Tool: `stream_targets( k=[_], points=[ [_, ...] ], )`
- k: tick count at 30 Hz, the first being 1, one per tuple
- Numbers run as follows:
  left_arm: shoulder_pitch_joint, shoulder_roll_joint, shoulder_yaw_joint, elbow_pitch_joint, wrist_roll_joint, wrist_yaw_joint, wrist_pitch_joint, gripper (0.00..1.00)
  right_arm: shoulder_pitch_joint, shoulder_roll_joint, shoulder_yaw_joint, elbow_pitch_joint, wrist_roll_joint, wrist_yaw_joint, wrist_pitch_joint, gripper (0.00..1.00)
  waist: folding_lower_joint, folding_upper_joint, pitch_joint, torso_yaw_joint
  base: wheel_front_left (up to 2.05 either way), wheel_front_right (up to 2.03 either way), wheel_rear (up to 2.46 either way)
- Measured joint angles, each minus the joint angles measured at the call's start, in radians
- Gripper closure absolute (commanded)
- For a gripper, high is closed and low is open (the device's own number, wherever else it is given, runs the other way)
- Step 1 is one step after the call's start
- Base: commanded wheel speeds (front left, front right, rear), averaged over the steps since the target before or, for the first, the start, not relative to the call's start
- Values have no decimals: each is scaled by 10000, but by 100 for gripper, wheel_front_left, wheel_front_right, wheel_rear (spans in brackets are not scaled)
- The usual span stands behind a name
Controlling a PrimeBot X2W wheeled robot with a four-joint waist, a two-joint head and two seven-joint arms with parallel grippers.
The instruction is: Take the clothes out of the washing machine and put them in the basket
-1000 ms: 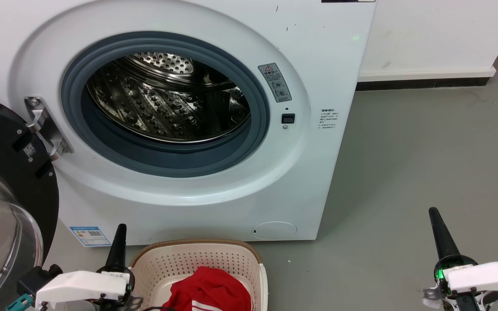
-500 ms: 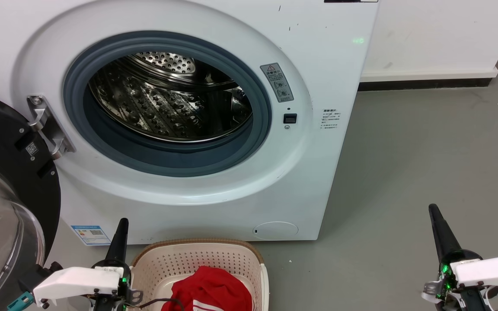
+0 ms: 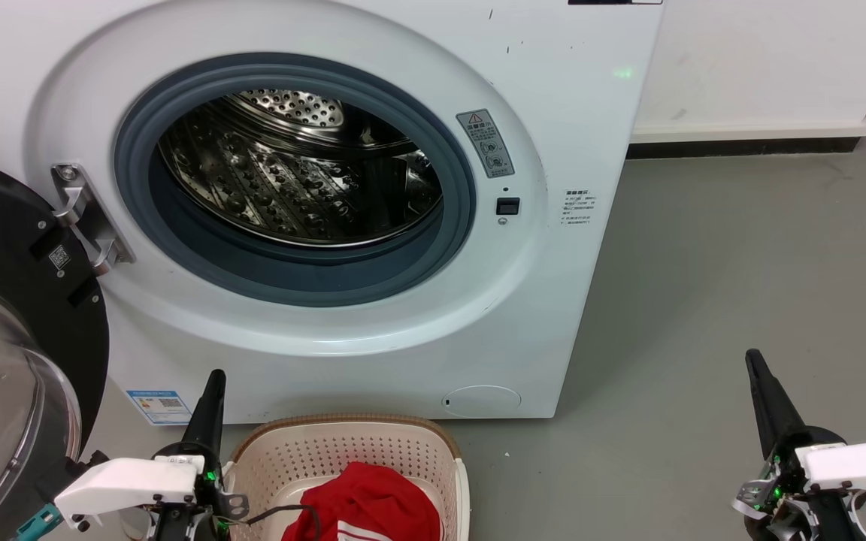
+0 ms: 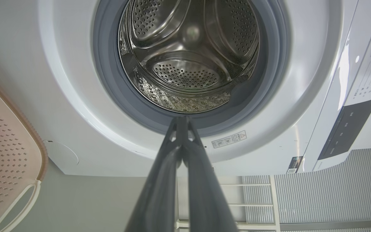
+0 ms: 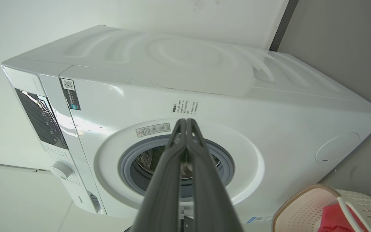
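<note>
The white washing machine [image 3: 538, 68] stands in front of me with its door [image 3: 4, 315] swung open at the left. Its steel drum [image 3: 298, 173] holds no fabric that I can see. The red clothes [image 3: 373, 507] lie inside the cream basket [image 3: 343, 451] on the floor below the porthole. My left gripper [image 3: 214, 379] is shut and holds nothing, just left of the basket, fingers pointing at the machine. My right gripper [image 3: 753, 359] is shut and holds nothing, over the floor at the right. The drum [image 4: 188, 54], the basket [image 4: 11, 145] and the left gripper [image 4: 182, 120] show in the left wrist view; the machine [image 5: 204, 96], basket [image 5: 301, 209], clothes [image 5: 337, 219] and right gripper [image 5: 185, 121] in the right wrist view.
Grey floor [image 3: 741, 263] stretches to the right of the machine up to a white wall [image 3: 764, 60] with a dark skirting. The open glass door takes up the lower left beside my left arm.
Both grippers have barely moved. The picture has shifted a little as the camera moved. The clothes stay in the basket.
</note>
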Motion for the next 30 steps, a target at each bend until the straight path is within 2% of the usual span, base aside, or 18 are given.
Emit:
stream_targets(
  k=[21, 30],
  points=[
    [-259, 4, 71, 167, -1553, -148, 372, 100, -349, 27, -173, 320, 1515, 0, 426, 100, 0, 0, 2, 83, 0, 0, 0],
    [-276, 6, 73, 178, -1590, -163, 384, 100, -353, 58, -215, 330, 1538, 0, 460, 100, 0, 0, 2, 83, 0, 0, 0]
  ],
)
